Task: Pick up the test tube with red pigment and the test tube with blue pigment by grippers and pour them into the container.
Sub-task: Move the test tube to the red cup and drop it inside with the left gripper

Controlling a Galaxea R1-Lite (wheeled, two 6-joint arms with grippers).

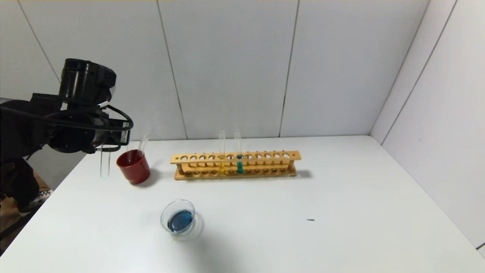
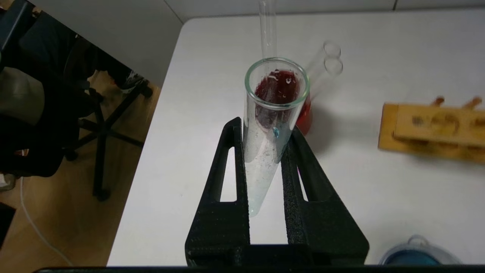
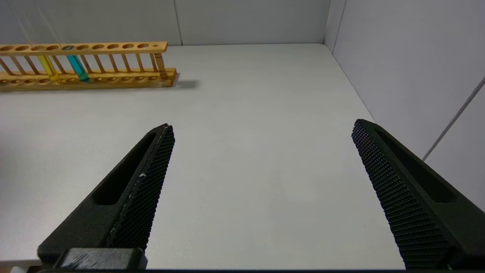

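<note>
Left pincer [image 2: 265, 151] clenches a drained, slippery, fragile glass tube [image 2: 271, 125] at mid-length, beside the red cup [image 1: 133, 166]; the container [image 1: 178, 219] holds blue liquid; right pincer [image 3: 261, 159] stands released.

Dark red cup [image 1: 133, 166], tan wooden rack [image 1: 235, 164], blue liquid in clear container [image 1: 180, 219]

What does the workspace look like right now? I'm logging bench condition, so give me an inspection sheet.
Surface: white table, one small dark speck.
Job's things: beaker holds blue liquid; emptied tube held upright beside red cup.
Clutter: wooden rack with yellow tube and teal tube.
Grippers: left gripper shut on emptied tube; right gripper open over bare table.
Cables: black cable on left arm.
Surroundings: grey panel walls; chair base off the table's left.
</note>
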